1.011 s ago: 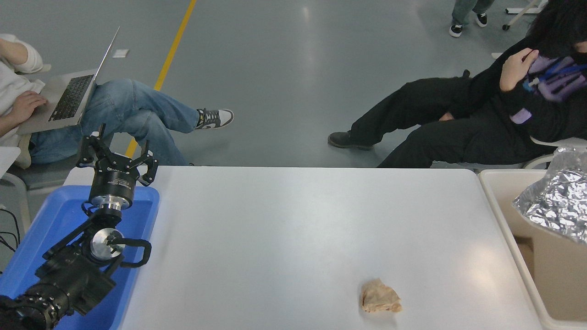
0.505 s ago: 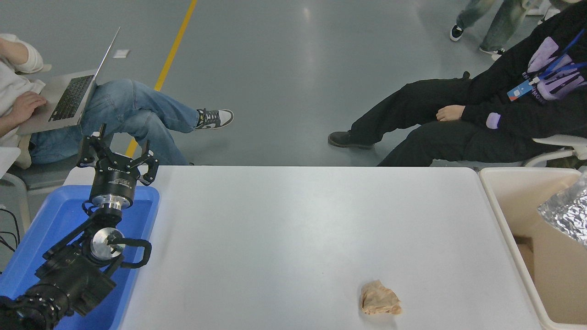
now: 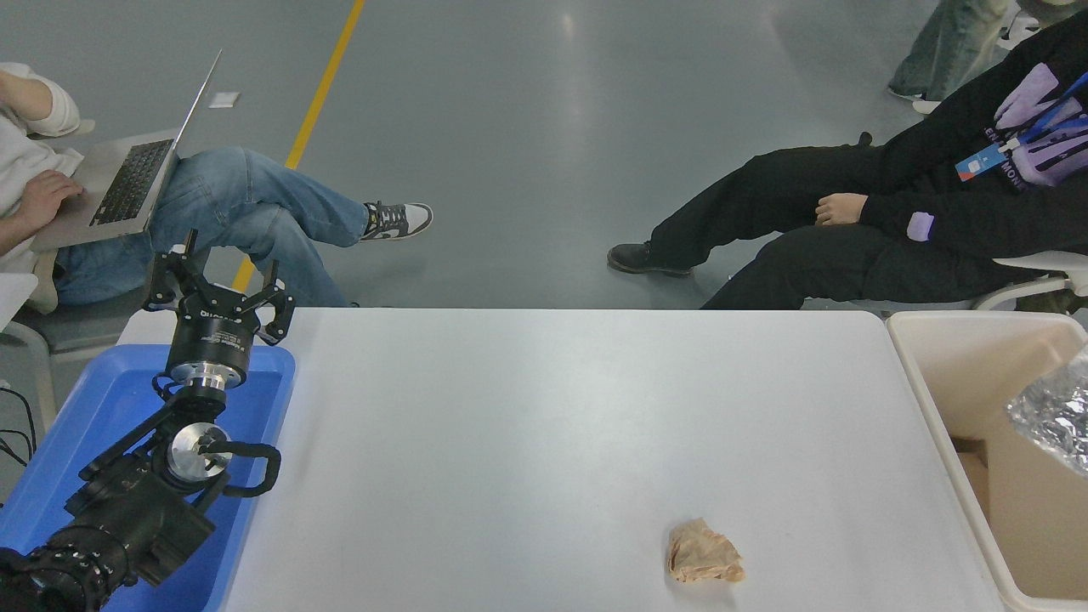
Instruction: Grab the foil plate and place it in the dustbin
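Note:
The shiny crinkled foil plate (image 3: 1054,415) shows at the right edge, cut off by the picture, over the inside of the cream-beige dustbin (image 3: 926,399). What holds it is out of view. The dustbin stands off the table's right end with its thick rim toward me. My right arm and gripper are out of view. My left arm is parked at the lower left, and its gripper (image 3: 218,287) stands open above the far end of the blue tray.
A shallow blue tray (image 3: 102,408) lies at the table's left end under the left arm. A small crumpled tan paper wad (image 3: 704,554) lies near the front edge. Two people sit beyond the far edge, one with a laptop (image 3: 136,174).
The foil plate has moved right and lower, from high over the bin's rim to mostly past the picture's right edge. The person at the right has shifted posture. The left arm has not moved.

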{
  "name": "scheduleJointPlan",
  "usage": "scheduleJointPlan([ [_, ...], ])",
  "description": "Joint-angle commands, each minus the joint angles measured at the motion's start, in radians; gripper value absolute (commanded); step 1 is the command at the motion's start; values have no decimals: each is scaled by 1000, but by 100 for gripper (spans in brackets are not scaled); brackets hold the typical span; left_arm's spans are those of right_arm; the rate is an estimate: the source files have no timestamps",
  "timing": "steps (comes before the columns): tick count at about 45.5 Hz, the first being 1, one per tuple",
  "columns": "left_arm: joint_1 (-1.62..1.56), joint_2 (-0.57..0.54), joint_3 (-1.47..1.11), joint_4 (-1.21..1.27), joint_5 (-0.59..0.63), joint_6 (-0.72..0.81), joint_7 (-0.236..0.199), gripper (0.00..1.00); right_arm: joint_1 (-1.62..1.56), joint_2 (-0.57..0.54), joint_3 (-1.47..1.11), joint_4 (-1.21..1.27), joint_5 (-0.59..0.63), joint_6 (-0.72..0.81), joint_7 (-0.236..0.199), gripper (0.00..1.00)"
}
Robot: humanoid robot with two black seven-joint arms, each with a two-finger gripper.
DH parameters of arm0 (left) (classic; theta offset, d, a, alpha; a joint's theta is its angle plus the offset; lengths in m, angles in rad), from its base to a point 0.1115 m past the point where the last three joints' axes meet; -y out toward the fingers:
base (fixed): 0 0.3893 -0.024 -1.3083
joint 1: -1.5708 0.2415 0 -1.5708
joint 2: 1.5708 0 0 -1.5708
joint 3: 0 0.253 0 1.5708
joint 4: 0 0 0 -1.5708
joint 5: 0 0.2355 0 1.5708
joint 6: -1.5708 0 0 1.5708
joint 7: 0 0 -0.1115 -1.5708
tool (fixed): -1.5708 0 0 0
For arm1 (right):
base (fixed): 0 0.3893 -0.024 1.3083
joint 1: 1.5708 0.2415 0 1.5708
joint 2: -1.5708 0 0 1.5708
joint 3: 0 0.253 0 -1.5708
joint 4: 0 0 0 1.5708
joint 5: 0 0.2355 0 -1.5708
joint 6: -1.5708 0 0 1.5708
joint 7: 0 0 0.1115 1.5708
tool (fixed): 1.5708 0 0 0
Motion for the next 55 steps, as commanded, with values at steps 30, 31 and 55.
scheduleJointPlan([
  [30, 0, 1, 0, 0, 0, 0, 0, 99, 184, -156, -2, 316, 0, -62, 0, 64],
  [31, 0, 1, 0, -1, 0, 0, 0, 99, 201, -168, -4, 343, 0, -60, 0, 64],
  [55, -1, 1, 0, -1, 1, 0, 0, 99, 793, -179, -459, 949, 9, -28, -2, 100],
])
